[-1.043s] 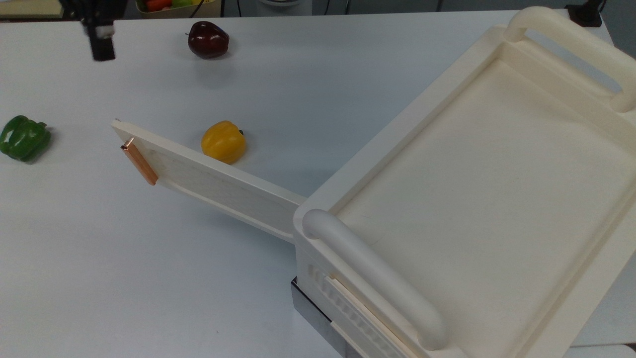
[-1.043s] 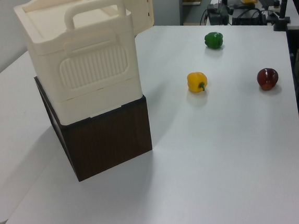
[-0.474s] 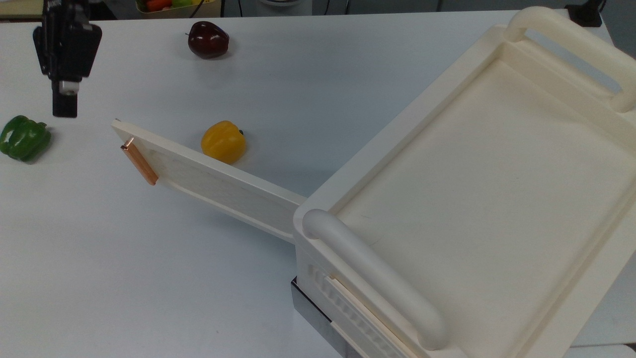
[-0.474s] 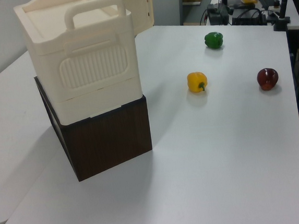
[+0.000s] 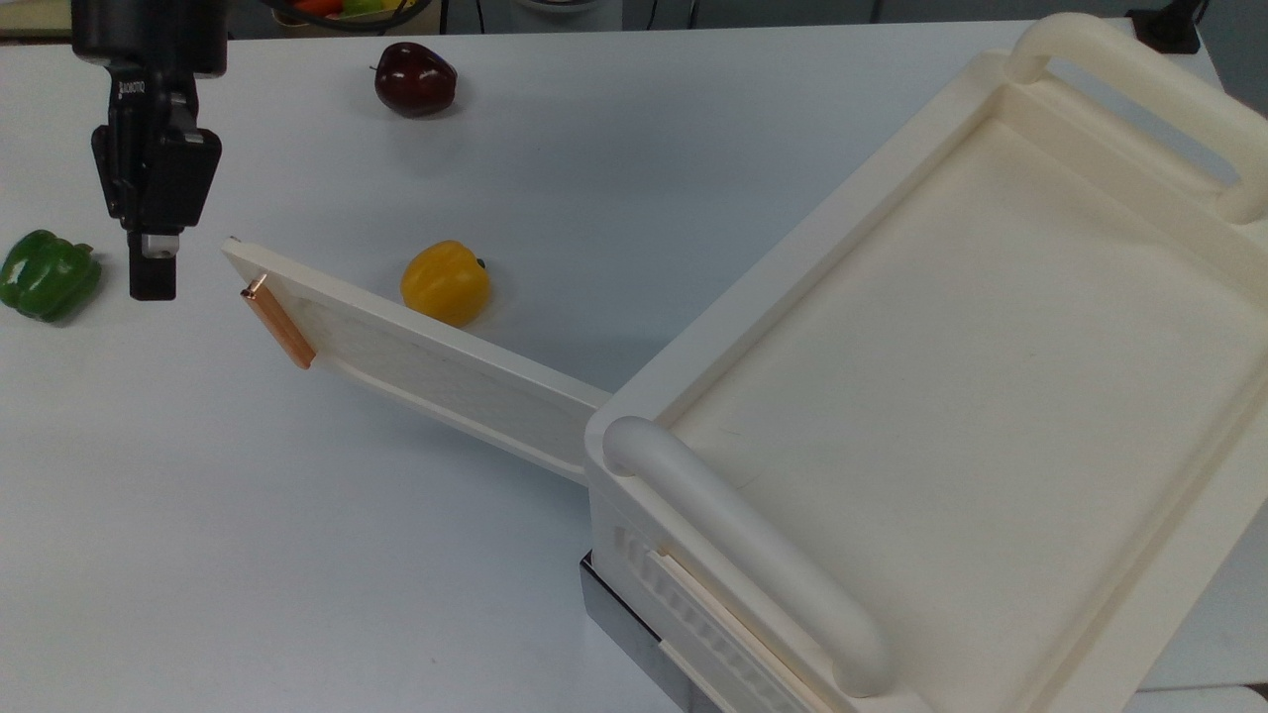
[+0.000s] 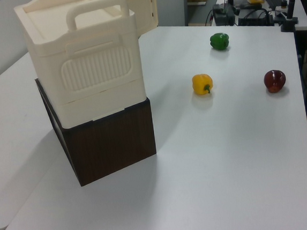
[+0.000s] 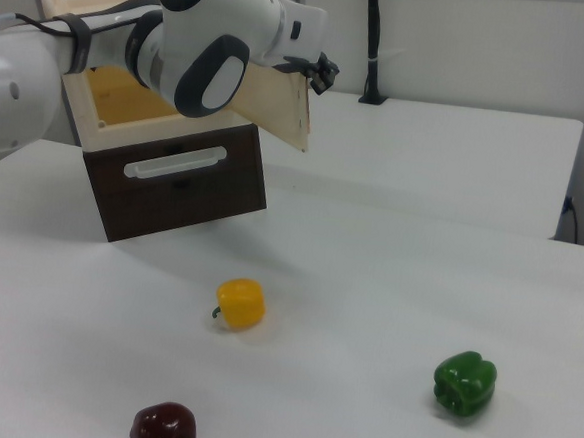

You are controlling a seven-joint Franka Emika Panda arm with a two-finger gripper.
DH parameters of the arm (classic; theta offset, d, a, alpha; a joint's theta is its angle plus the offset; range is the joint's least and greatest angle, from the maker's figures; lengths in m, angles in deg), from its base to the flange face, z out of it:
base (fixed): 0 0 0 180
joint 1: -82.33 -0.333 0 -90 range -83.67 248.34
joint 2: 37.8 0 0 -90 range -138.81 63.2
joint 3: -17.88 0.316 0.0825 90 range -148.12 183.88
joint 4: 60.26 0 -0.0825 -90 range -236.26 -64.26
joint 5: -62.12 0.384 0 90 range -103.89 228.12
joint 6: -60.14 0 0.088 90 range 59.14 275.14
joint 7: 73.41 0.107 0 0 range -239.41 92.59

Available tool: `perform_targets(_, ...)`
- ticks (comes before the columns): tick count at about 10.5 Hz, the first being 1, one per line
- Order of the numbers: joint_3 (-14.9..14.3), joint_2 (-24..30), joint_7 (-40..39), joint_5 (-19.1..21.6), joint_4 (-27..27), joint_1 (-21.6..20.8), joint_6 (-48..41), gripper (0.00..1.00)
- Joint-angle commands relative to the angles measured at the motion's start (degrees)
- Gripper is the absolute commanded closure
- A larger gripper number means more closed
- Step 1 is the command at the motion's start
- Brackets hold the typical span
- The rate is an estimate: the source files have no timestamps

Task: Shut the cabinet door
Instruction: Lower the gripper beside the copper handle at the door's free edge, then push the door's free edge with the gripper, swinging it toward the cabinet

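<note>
On the white table (image 5: 297, 555) your cabinet (image 5: 951, 376) sits at the top view's right, its door (image 5: 436, 371) swung wide open and reaching out toward the top view's left. From above you see the door edge-on, with the copper handle (image 5: 278, 321) near its free end. Just to the top view's left of that free end is the gripper (image 5: 153, 282), tilted nearer level than straight down, apart from the door and between it and the green pepper (image 5: 48, 274). You see one dark finger tip there, so whether the jaws are parted or closed cannot be told.

Look to the right view for what the top view lacks: the white arm (image 7: 204, 47) reaches across in front of the cabinet (image 7: 165, 170), and the gripper (image 7: 322, 76) sits close by the door's (image 7: 279, 113) outer edge; whether it touches cannot be told. The same view shows the cabinet's dark lower front with a pale bar handle (image 7: 176, 163).

The left view gives you the cabinet's (image 6: 86, 78) ribbed cream side above a dark wood-grain base (image 6: 110, 143), with the door (image 6: 143, 11) sticking out behind it.

A yellow pepper (image 5: 446, 282) lies just behind the door in the top view, and a dark red apple (image 5: 415, 78) lies well beyond it.
</note>
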Motion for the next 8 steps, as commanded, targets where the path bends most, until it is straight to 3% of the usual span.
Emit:
perform_targets(1, 0.02, 0.70, 0.85, 0.41, -0.36, -2.52, -3.42, 1.00)
perform_targets(5, 0.46, 4.04, -1.51, 2.33, -0.19, -2.45, -21.26, 0.99)
perform_targets(8, -0.33, 5.80, -9.77, 10.24, 0.07, -1.66, -33.03, 0.98)
